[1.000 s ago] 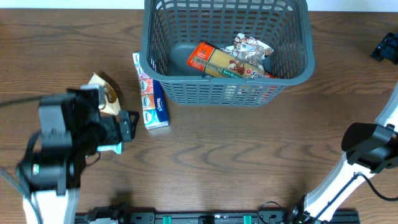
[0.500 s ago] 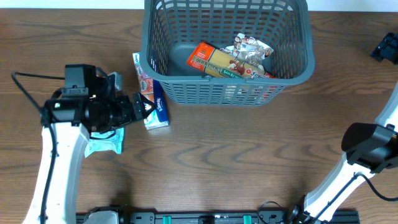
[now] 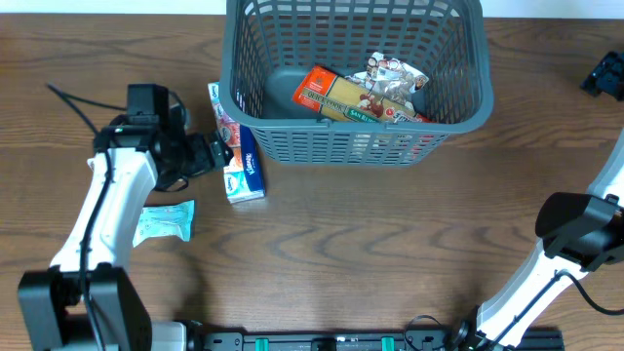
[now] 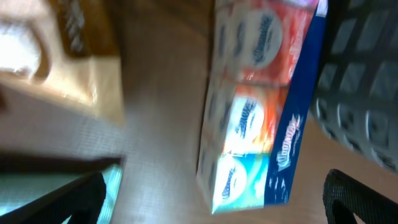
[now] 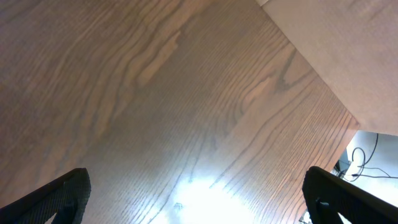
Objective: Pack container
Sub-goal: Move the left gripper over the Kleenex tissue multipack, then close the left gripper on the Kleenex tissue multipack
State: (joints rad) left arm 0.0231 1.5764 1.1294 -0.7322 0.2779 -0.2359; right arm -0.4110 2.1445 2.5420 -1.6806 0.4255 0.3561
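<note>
Tissues look like the next item to pack, we judge: the left pincer (image 3: 218, 155) hangs spread wide, gripping nothing, at the nine o'clock side of the tissue pack (image 3: 238, 148). That pack lies on the bench (image 3: 370, 244) just beside the nine o'clock wall of the container (image 3: 356, 141). The container sits at twelve o'clock on the bench, with an orange pasta packet (image 3: 336, 97) and a silver snack packet (image 3: 392, 75) already inside. To do this well, we would set the fingers across the pack's narrow width, low on its long sides, then lift straight up before swinging over the thick rim. Room is tight at the pack's three o'clock edge, where one finger must slip between pack and lattice. Nine o'clock is freer, though a brown packet (image 4: 59, 56) lies near. A teal packet (image 3: 164, 222) lies at eight o'clock. The right pincer (image 5: 199, 202), likewise spread and empty, looks down on bare wood, its arm well apart at four o'clock.
</note>
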